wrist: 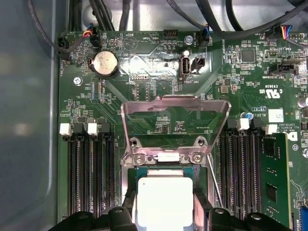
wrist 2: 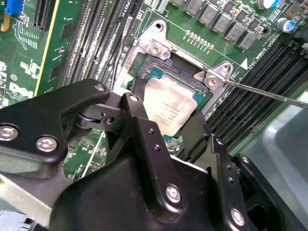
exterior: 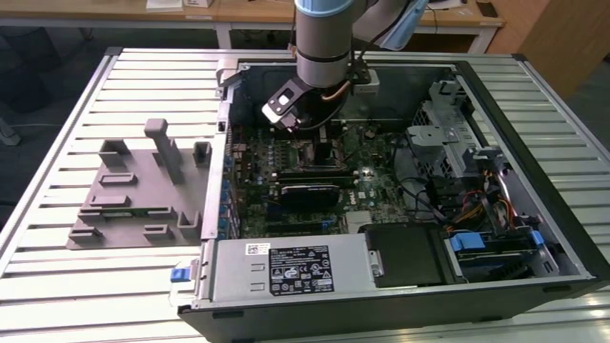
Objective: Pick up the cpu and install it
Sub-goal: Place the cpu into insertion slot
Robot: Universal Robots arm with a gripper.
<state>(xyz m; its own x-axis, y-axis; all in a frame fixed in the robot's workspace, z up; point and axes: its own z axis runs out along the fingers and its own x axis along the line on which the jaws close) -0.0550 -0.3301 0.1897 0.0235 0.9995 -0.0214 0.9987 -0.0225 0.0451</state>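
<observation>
Gripper (wrist 2: pixel 166 113): clenched on the cpu, one black finger (wrist 2: pixel 137 103) against each of two opposite edges. Gripping by the edges leaves the shiny lid and the underside contacts untouched.
Cpu (wrist: pixel 163 199): right over the socket, lid up, level and square to it. Fully seated or just above, not possible to tell from either wrist view.
Socket (wrist 2: pixel 175 66): open, with its dark frame visible around the cpu on the sides the fingers leave free.
Clamp frame (wrist: pixel 175 118): swung up and back from the socket on its hinge, so nothing blocks the way down.
Lever (wrist 2: pixel 269 91): thin steel rod, unlatched and angled out to one side of the socket, for the same reason.
Memory slots (wrist: pixel 89 173): black rows on both sides of the socket, clear of the slim fingers.
Motherboard (wrist: pixel 159 62): flat in the opened computer case (exterior: pixel 496 236), socket facing up, which suits a straight vertical approach by the arm (exterior: pixel 324 36).
Fixture plate (exterior: pixel 133 193): grey, on the bench (exterior: pixel 57 128) outside the case, well apart from the socket toward the exterior view's left.
Stage: judged to be the placing part of the job, with the pick-up already done.
</observation>
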